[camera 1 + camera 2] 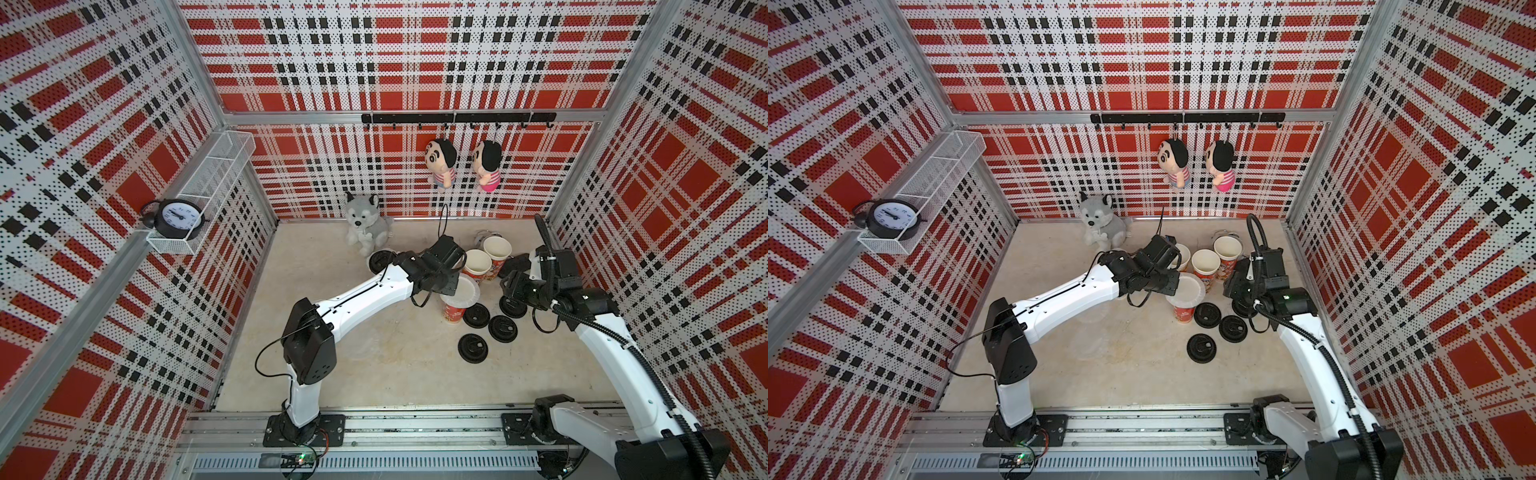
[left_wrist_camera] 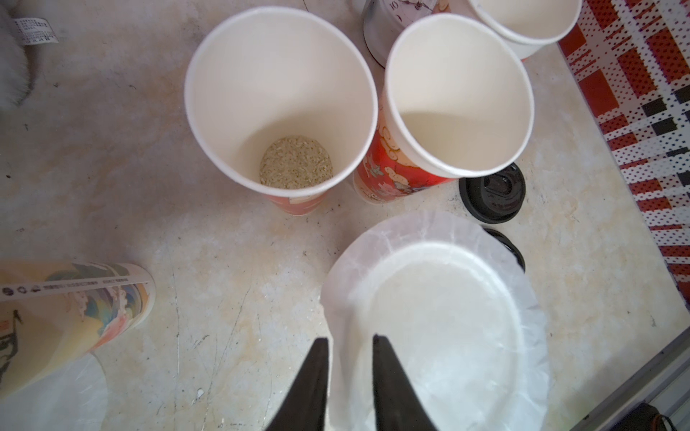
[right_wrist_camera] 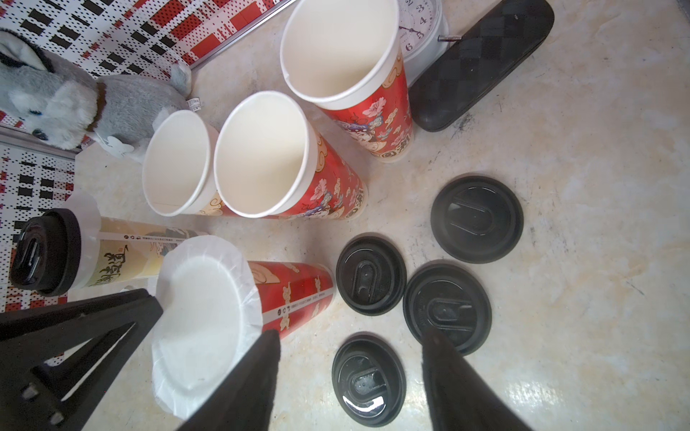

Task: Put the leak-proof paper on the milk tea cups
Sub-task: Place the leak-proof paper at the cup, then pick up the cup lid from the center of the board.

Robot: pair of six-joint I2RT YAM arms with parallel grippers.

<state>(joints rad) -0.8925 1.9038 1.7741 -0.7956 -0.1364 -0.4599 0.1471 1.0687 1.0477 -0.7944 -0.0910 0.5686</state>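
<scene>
Your left gripper (image 2: 351, 340) has its fingers just a crack apart at the crinkly edge of the leak-proof paper (image 2: 440, 317), which lies over the mouth of a red milk tea cup (image 3: 295, 294). Your right gripper (image 3: 353, 336) is spread wide and empty over the black lids (image 3: 476, 220).

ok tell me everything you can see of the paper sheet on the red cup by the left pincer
The leak-proof paper is a thin, whitish, half see-through round sheet with a crinkly edge. It lies flat over the mouth of an upright red printed cup and covers it fully. Its border overhangs all round, and the cup's rim shows through as a ring. The left pincer stands parted at one edge of the sheet; whether it touches the sheet I cannot tell.
</scene>
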